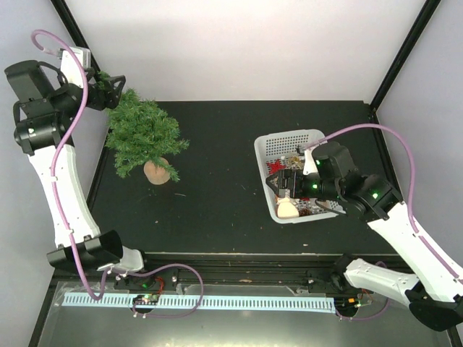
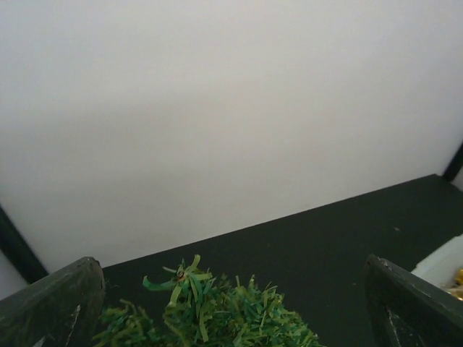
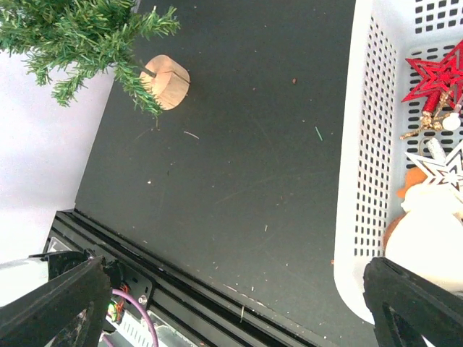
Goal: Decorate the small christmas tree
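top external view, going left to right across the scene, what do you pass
left arm → small christmas tree → white basket → right arm

No text, label, brand, number or sign can be read in any of the views.
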Available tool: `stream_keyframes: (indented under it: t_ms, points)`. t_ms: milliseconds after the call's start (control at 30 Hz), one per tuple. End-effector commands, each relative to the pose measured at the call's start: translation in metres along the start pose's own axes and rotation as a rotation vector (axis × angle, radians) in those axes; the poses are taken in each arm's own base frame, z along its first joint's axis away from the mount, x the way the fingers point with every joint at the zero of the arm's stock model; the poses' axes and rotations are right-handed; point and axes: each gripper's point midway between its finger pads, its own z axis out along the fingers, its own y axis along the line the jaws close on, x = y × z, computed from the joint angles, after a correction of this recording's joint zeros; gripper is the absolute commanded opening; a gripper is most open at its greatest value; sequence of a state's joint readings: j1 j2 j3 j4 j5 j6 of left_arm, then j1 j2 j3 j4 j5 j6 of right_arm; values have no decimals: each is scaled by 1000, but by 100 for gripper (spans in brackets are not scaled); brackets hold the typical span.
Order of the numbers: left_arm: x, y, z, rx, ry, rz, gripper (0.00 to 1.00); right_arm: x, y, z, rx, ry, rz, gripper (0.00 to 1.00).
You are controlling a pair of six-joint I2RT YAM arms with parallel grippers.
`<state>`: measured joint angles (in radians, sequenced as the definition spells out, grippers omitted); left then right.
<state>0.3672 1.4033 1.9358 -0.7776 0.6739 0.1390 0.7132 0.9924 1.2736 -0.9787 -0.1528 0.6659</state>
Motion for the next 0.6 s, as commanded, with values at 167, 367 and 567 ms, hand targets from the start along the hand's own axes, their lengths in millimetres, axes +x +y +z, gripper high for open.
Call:
stream_keyframes:
  t_ms: [167, 367, 567]
  points:
    - [4, -5, 2, 128, -14, 47, 97, 7, -4, -3, 3, -6, 21, 96]
    - [9, 7, 9, 103, -18, 95, 91, 12, -9, 0, 14, 2, 30, 96]
    - [19, 14, 17, 94, -14, 97, 66, 17, -15, 3, 23, 8, 44, 96]
